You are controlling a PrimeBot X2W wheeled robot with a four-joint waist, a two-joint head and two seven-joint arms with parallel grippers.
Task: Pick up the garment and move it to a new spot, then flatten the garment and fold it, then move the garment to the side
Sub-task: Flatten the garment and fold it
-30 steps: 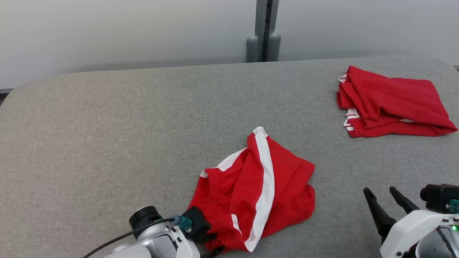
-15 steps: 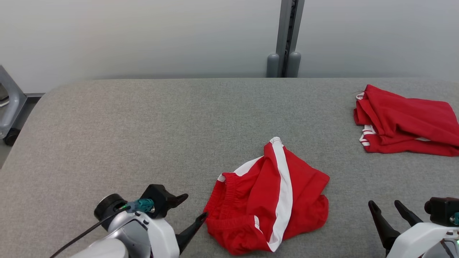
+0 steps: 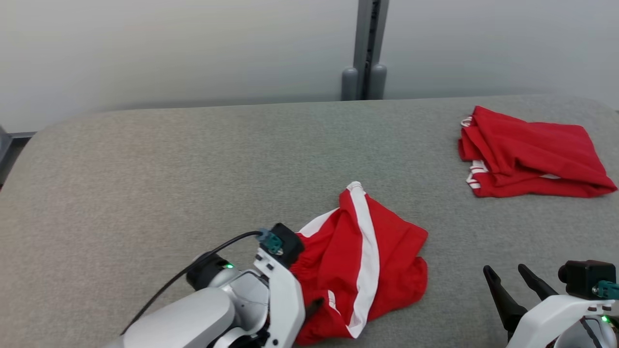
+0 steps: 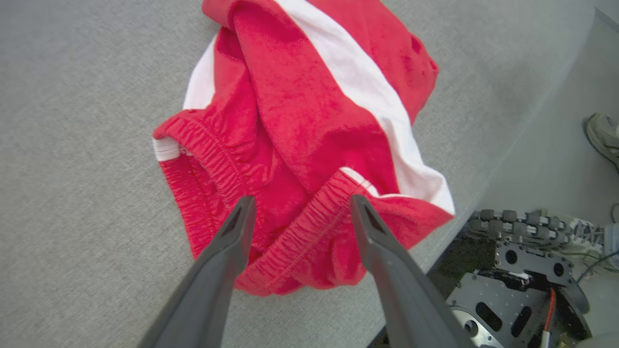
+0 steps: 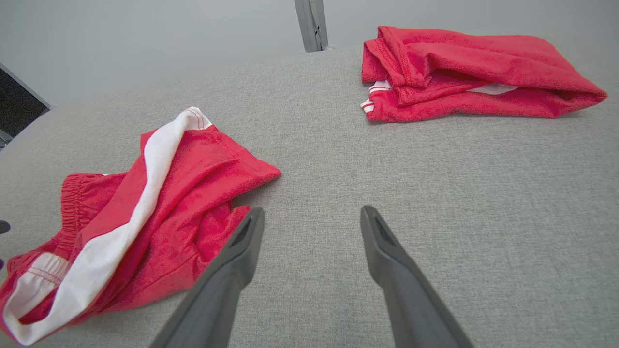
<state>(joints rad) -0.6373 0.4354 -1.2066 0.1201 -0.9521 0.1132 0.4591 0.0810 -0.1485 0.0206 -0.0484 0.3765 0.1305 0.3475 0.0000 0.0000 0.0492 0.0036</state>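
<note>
Shorts [image 3: 367, 270], judged soft, light and limp, lie crumpled at the counter's [image 3: 193, 159] near edge; left pincer [image 4: 302, 200], spread wide, hovers over their elastic waistband [image 4: 300, 232], judged the firmest hold; right pincer [image 5: 312, 211] wide, empty.

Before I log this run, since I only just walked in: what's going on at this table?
A two-armed robot is working on a pair of red shorts with a white stripe, lying crumpled near the front edge of the grey table. Its left gripper is open, fingers either side of the elastic waistband, with nothing clamped. The right gripper is open too, over bare table to the right of the shorts. A folded red garment sits apart at the far right.
</note>
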